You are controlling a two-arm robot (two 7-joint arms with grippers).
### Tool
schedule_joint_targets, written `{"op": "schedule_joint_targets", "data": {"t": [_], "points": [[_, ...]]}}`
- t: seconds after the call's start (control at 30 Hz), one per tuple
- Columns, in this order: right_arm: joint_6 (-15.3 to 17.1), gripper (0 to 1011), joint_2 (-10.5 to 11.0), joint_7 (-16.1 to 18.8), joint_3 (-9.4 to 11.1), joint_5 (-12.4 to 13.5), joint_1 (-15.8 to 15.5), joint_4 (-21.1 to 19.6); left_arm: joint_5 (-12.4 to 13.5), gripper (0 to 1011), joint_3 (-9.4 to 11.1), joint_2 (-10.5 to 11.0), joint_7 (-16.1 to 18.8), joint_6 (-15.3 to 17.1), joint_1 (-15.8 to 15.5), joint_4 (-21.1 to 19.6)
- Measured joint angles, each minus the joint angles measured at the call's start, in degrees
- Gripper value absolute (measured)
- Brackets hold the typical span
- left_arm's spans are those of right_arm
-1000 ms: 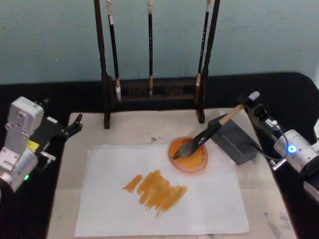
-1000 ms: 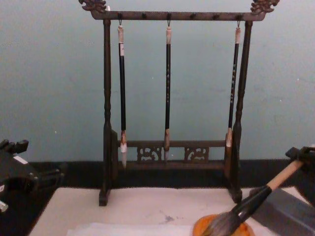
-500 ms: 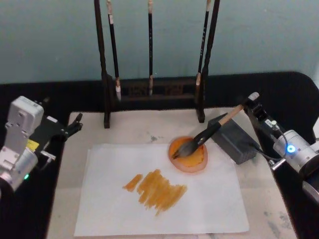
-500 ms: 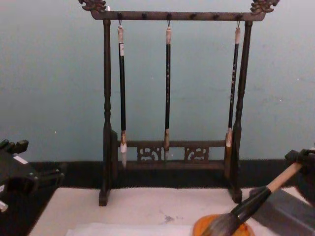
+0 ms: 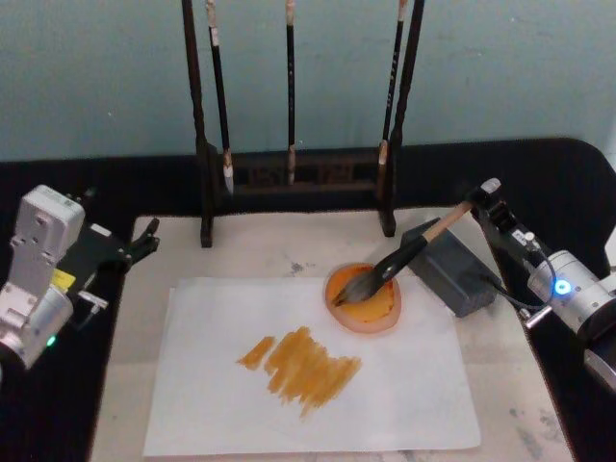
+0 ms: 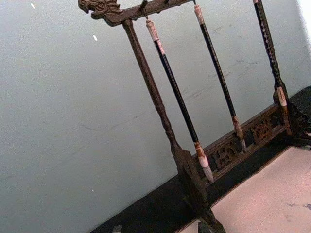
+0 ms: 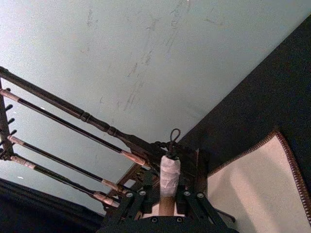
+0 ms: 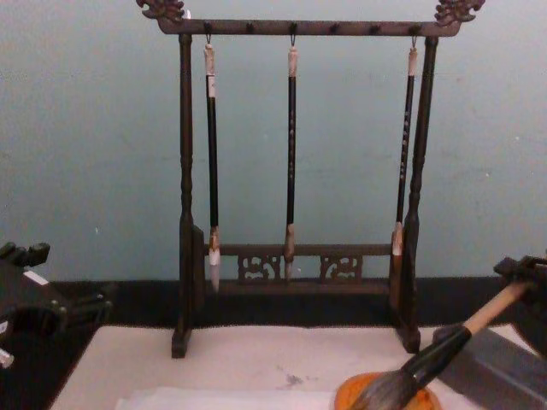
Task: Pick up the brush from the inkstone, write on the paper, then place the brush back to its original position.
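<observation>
Overhead, the head view shows the brush (image 5: 404, 258) slanting, bristles in the orange dish (image 5: 380, 320) at the far edge of the paper (image 5: 404, 385) and handle across a grey block (image 5: 460, 274), while the left claw (image 5: 144, 241) idles, fingers apart, at the left of the desk (image 5: 549, 173). Right wrist view: the right claw (image 7: 165, 192) is clamped on the brush's white-wrapped top. Chest view: the bristles rest in the dish before the brush rack (image 8: 184, 171).

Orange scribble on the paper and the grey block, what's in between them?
The orange dish, holding the bristles of the brush; the head view shows it.
</observation>
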Motion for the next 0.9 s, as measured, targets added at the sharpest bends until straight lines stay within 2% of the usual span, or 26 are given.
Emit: {"op": "schedule_joint_targets", "data": {"t": [0.1,0.13,0.2,0.23,0.33,0.4,0.47,0.5,0.63,0.67,0.73,0.9], "points": [[0.0,323,0.0,-0.01,0.02,-0.03,-0.01,-0.03,0.0,1010,0.0,0.0,0.0,0.0,0.0,0.0],[0.0,385,0.0,-0.02,0.03,-0.05,-0.02,-0.04,0.0,1010,0.0,0.0,0.0,0.0,0.0,0.0],[0.0,418,0.0,-0.02,0.04,-0.07,-0.03,-0.04,0.0,1010,0.0,0.0,0.0,0.0,0.0,0.0],[0.0,474,0.0,-0.03,0.04,-0.09,-0.03,-0.05,0.0,1009,0.0,0.0,0.0,0.0,0.0,0.0],[0.0,547,0.0,-0.03,0.06,-0.11,-0.05,-0.06,0.0,1009,0.0,0.0,0.0,0.0,0.0,0.0],[0.0,646,0.0,-0.03,0.07,-0.11,-0.06,-0.07,0.0,1010,0.0,0.0,0.0,0.0,0.0,0.0],[0.0,664,0.0,-0.03,0.08,-0.12,-0.06,-0.08,0.0,1010,0.0,0.0,0.0,0.0,0.0,0.0],[0.0,725,0.0,-0.04,0.09,-0.13,-0.06,-0.09,0.0,1010,0.0,0.0,0.0,0.0,0.0,0.0],[0.0,816,0.0,-0.03,0.09,-0.15,-0.06,-0.11,0.0,1010,0.0,0.0,0.0,0.0,0.0,0.0],[0.0,876,0.0,-0.03,0.09,-0.15,-0.06,-0.11,0.0,1010,0.0,0.0,0.0,0.0,0.0,0.0],[0.0,934,0.0,-0.04,0.09,-0.17,-0.06,-0.11,0.0,1010,0.0,0.0,0.0,0.0,0.0,0.0],[0.0,1000,0.0,-0.04,0.09,-0.19,-0.06,-0.11,0.0,1010,0.0,0.0,0.0,0.0,0.0,0.0]]}}
